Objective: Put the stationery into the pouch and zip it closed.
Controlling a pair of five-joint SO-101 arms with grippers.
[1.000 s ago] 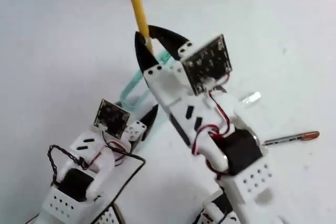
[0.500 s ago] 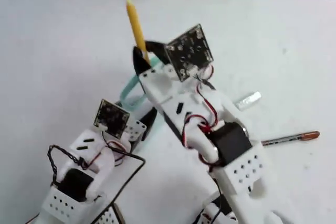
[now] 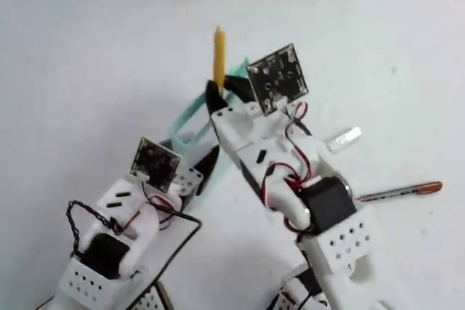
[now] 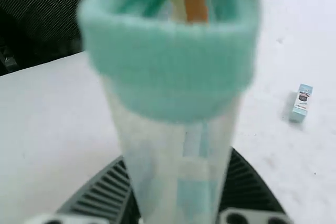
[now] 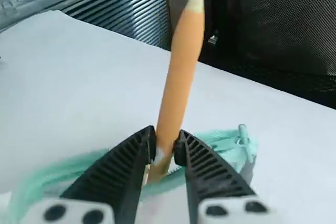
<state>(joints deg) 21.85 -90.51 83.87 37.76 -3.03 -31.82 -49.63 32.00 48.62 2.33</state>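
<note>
Task was early, by my read: pouch [image 4: 168, 77] open, zip not done, and I couldn't tell whether anything was already inside. Pen [image 3: 403, 192] and eraser [image 3: 344, 138] lay loose on the counter [image 3: 87, 56], well apart from the pouch. Pencil [image 5: 181, 72] was at the pouch mouth, lower end at or just inside the mint rim, the rest sticking out. Right gripper [image 5: 164, 145] was clamped on the pencil near its lower end, jaws nearly together with only the shaft between them. Left gripper [image 4: 178, 158] was closed on the pouch's clear body, holding it with the mouth toward the pencil. Left to do, as I judged it: drop the pencil in, load pen and eraser, zip
</note>
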